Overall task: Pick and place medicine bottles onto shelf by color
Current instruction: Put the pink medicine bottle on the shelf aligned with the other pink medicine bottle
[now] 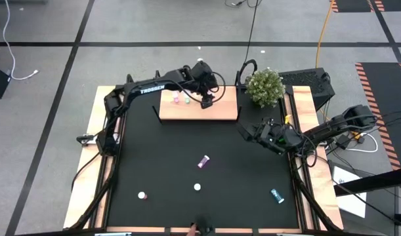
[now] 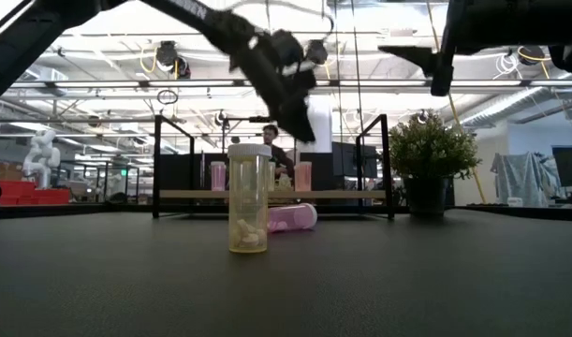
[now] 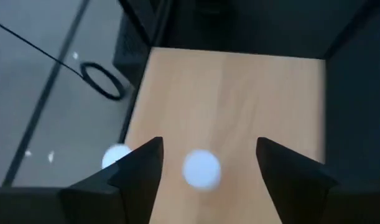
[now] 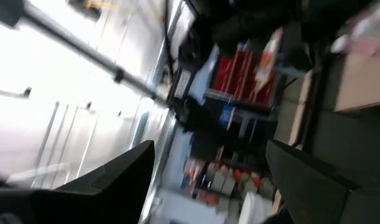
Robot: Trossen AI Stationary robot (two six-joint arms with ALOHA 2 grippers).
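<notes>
Shelf (image 1: 220, 110): far side of counter (image 1: 161, 164); two bottles (image 1: 181, 99) upright near its left end, likely grouped by colour.
Left end effector (image 1: 207, 101): over shelf middle, fingers spread around a white-capped bottle (image 3: 201, 168), apparently releasing it; bare board to its right.
Right end effector (image 1: 245, 132): spread, empty, off shelf's right corner, beside plant (image 1: 264, 86).
Loose bottles: magenta (image 1: 203, 161) mid-counter, blue (image 1: 277, 195) near right edge; open room between.

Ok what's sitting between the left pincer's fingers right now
A white bottle cap sits between the open left pincer fingers, above the shelf, in the left wrist view.
</notes>
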